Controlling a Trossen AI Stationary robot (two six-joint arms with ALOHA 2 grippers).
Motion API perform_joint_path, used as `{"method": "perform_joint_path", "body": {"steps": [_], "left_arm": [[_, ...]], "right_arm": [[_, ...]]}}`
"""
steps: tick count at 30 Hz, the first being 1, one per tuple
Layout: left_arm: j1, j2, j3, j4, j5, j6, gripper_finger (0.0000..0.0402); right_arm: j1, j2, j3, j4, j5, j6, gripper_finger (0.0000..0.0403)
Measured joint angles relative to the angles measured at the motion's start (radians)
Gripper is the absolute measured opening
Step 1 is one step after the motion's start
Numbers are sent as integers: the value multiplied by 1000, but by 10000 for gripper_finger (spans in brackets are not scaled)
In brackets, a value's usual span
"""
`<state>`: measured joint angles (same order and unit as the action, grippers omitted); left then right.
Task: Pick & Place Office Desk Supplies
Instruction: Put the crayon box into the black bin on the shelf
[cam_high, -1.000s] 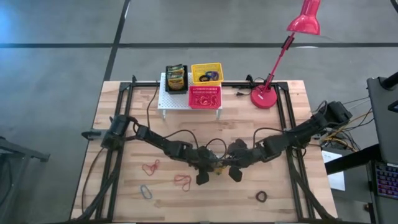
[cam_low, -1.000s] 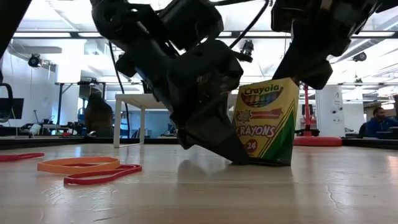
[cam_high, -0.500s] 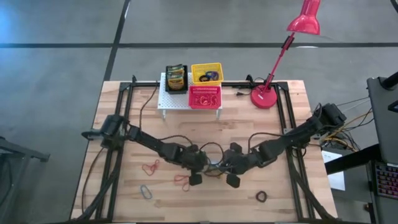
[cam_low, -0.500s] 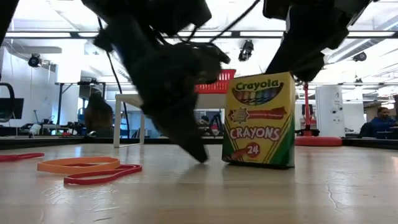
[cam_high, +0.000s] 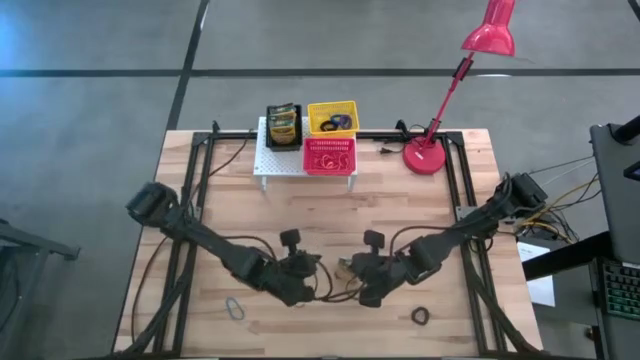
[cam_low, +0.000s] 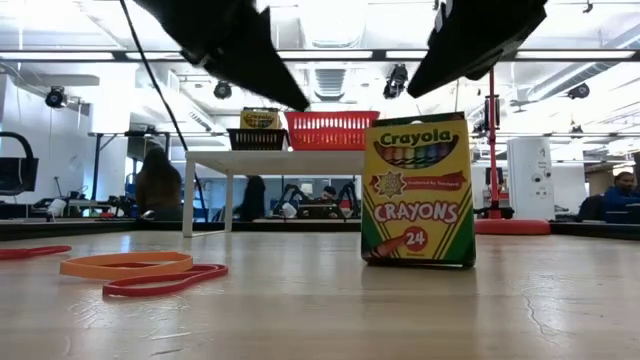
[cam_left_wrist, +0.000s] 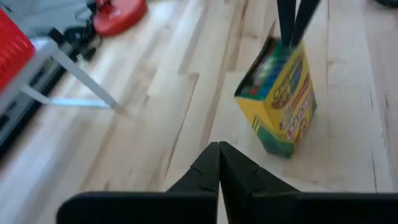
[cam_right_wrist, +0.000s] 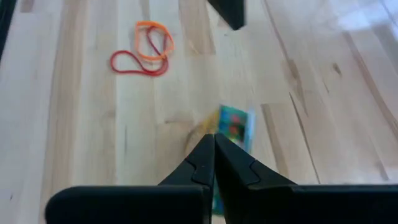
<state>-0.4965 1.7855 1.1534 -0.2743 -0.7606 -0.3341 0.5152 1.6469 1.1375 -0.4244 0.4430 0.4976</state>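
Observation:
A yellow-and-green crayon box stands upright on its bottom on the wooden table, between my two grippers. In the left wrist view the box lies just beyond my left gripper, which is shut. My right gripper is shut too and hovers over the box, seen from above. In the low view both grippers are lifted above the box: the left on its left side, the right just above its top. Neither touches it. Orange and red elastic loops lie flat on the table to the left.
A white rack at the far edge carries a black basket with a crayon box, a yellow basket and a pink-red basket. The red lamp stands right of it. More loops lie near the near edge.
Both grippers have risen off the crayon box, the left also moving slightly to the left. The box, which leaned tilted against the left gripper a second ago, now stands upright and free.

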Motion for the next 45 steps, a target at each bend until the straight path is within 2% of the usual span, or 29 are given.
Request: {"method": "perform_joint_path", "body": {"steps": [6, 8, 11, 13, 15, 18, 20, 26, 30, 35, 45], "left_arm": [[16, 3, -27, 150, 26, 54, 56], [28, 5, -59, 195, 67, 54, 68], [50, 11, -112, 339, 176, 61, 71], [73, 15, -155, 451, 295, 77, 65], [101, 31, -190, 567, 426, 70, 53], [142, 69, -205, 659, 558, 50, 21], [164, 97, -200, 656, 595, 38, 6], [227, 198, -140, 656, 699, -17, 4], [250, 251, -112, 591, 706, -53, 4], [259, 277, -111, 562, 723, -124, 3], [267, 289, -111, 569, 755, -165, 3]], "right_arm": [[0, 18, 19, -22, 11, 5, 8], [0, 1, 13, -57, 61, 44, 8], [0, -44, -16, -167, 150, 136, 11], [-10, -78, -62, -212, 157, 212, 19], [-27, -113, -128, -208, 112, 264, 34], [-65, -162, -243, -135, 13, 303, 70], [-103, -189, -328, -44, -55, 310, 99], [-260, -221, -571, 367, -282, 279, 189], [-339, -209, -674, 626, -385, 263, 229], [-351, -205, -694, 695, -445, 262, 243], [-309, -205, -576, 612, -455, 231, 220]]}}
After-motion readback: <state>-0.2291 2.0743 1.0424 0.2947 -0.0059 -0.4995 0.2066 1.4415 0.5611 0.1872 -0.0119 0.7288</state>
